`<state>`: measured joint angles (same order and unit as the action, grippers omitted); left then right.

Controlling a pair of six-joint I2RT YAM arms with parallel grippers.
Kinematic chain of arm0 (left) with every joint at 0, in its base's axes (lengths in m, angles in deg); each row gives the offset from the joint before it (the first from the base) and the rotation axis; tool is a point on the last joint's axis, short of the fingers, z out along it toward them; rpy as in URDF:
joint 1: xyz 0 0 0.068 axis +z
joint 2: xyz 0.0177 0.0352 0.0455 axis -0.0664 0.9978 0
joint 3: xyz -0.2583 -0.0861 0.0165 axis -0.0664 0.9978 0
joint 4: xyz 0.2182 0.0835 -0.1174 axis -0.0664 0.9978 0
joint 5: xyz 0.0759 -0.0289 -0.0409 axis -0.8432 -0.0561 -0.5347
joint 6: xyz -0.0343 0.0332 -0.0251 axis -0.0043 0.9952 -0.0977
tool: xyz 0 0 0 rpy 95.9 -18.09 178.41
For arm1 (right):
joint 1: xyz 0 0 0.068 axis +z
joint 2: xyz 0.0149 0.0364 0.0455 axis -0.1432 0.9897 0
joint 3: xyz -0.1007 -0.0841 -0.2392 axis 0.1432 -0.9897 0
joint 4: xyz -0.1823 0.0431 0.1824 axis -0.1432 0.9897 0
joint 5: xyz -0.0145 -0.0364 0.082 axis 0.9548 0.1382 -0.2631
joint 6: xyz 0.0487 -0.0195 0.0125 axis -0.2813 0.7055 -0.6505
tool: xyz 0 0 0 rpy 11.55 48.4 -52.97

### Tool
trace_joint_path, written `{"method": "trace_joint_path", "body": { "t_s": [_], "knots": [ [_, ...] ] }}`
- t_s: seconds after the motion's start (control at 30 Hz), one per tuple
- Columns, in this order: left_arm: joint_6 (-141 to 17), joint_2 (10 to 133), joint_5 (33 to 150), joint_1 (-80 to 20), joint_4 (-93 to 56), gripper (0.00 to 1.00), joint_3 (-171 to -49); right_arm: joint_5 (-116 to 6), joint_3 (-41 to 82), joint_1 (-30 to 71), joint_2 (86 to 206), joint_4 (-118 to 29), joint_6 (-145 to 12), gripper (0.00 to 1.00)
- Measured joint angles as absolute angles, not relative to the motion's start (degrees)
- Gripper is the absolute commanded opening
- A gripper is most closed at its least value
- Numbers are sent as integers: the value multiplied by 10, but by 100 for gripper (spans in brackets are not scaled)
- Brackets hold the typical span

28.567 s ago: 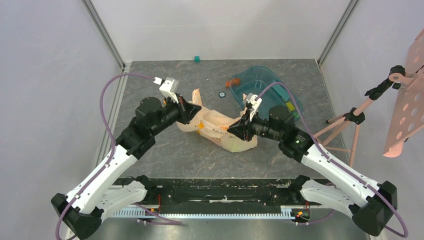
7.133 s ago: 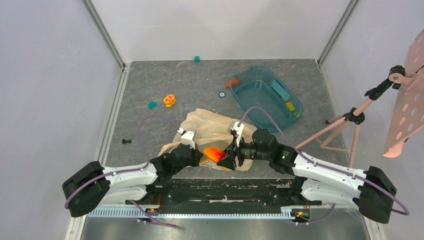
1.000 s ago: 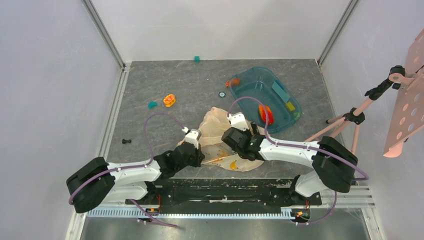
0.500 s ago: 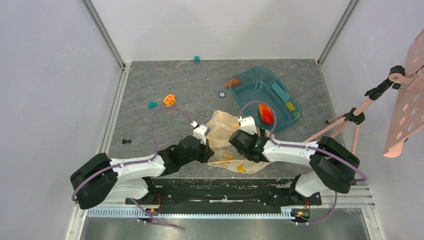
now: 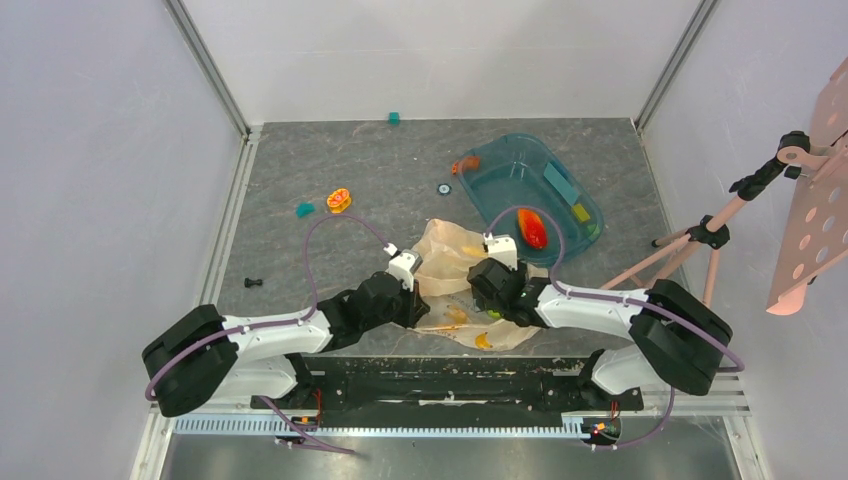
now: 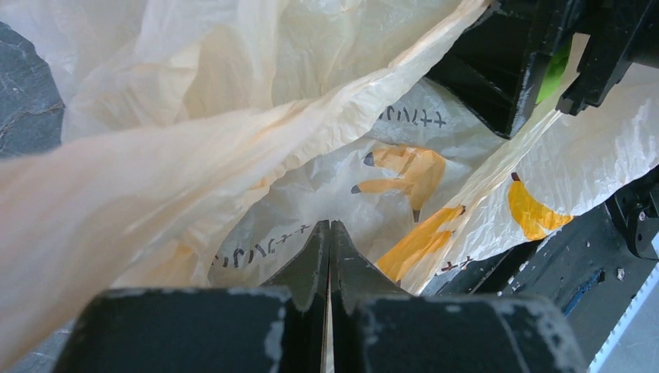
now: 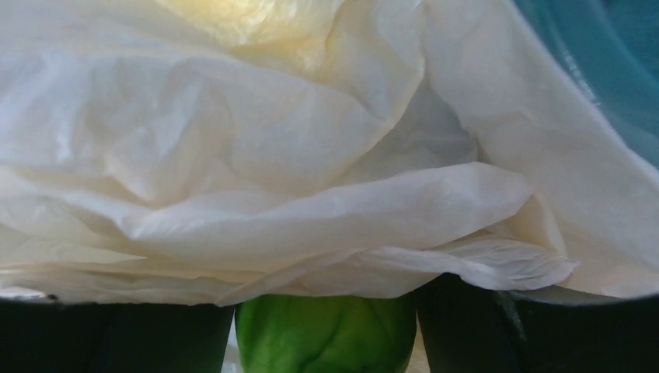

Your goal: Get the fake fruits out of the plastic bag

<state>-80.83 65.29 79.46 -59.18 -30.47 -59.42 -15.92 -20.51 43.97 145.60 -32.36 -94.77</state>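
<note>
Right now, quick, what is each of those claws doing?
Left gripper: closed, pinching the plastic bag.
Right gripper: closing around the green fruit, it appears.

Overhead plus wrist close-ups, bag shared

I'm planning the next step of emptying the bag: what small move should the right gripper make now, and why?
Probably close the right gripper firmly on the green fruit before pulling back. The fruit sits between its fingers under a fold of the plastic bag, while the left gripper pinches the bag's film, which should hold it steady.
</note>
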Motion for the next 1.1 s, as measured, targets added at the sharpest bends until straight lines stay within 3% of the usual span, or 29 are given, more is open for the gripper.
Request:
{"method": "trace_joint_path", "body": {
  "t_s": [0.17, 0.4, 0.7, 1.1],
  "knots": [
    [-808, 652, 792, -592, -305, 2, -593, -200, -217, 441, 1441, -332, -945, 58],
    [-809, 604, 770, -592, -287, 2, -571, -238, -195, 479, 1465, -348, -925, 51],
    [-813, 496, 710, -592, -240, 2, -532, -270, -81, 530, 1529, -356, -870, 50],
    [-817, 530, 694, -592, -227, 2, -525, -401, -82, 529, 1368, -398, -803, 53]
  ]
}}
